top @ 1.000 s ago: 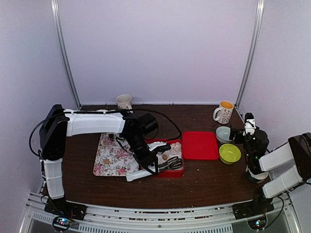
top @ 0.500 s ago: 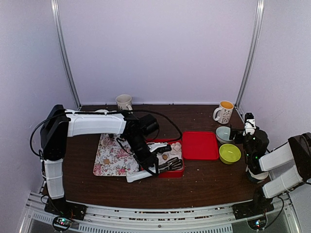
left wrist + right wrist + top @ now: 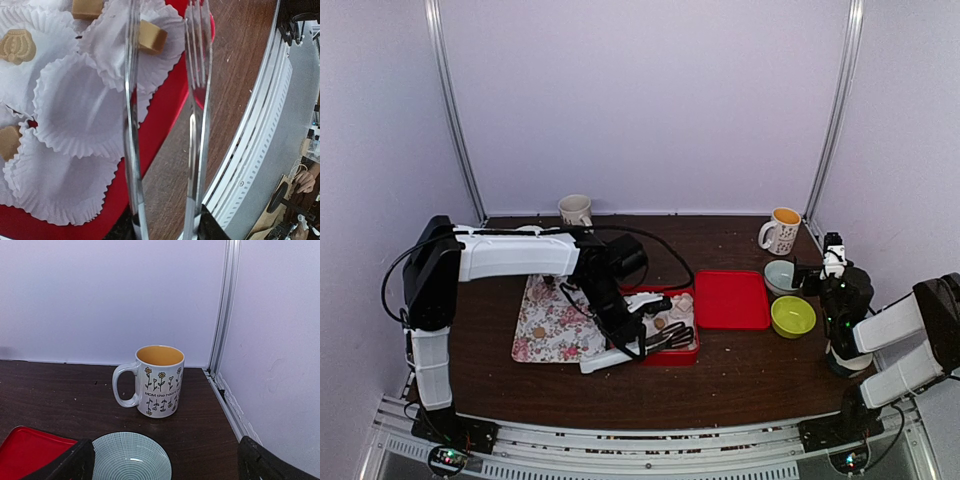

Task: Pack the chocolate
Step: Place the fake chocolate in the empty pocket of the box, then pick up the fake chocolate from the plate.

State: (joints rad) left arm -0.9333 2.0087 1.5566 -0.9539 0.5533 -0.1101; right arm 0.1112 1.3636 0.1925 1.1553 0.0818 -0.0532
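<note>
Several tan chocolate pieces lie on white paper cups (image 3: 75,105) in the red box (image 3: 160,112): one (image 3: 152,36) by the left tong arm, a moulded one (image 3: 17,45), and one (image 3: 9,141) at the left edge. My left gripper (image 3: 167,229) is shut on the metal tongs (image 3: 197,100); the tong arms stand apart with nothing between them, over the box's near edge. In the top view the left gripper (image 3: 638,335) and tongs (image 3: 670,338) are over the red box (image 3: 680,357). One brown piece (image 3: 538,332) lies on the floral mat (image 3: 555,315). My right gripper (image 3: 165,471) is open and empty.
The red lid (image 3: 732,298) lies right of the box. A blue-grey bowl (image 3: 131,460) sits under my right gripper, with a flower mug (image 3: 159,381) behind it. A green bowl (image 3: 793,316) and a white cup (image 3: 576,210) also stand on the table. The table's near edge and metal rail (image 3: 260,150) are close to the tongs.
The left gripper with the tongs has shifted very slightly to the right over the box. The right arm has not moved.
</note>
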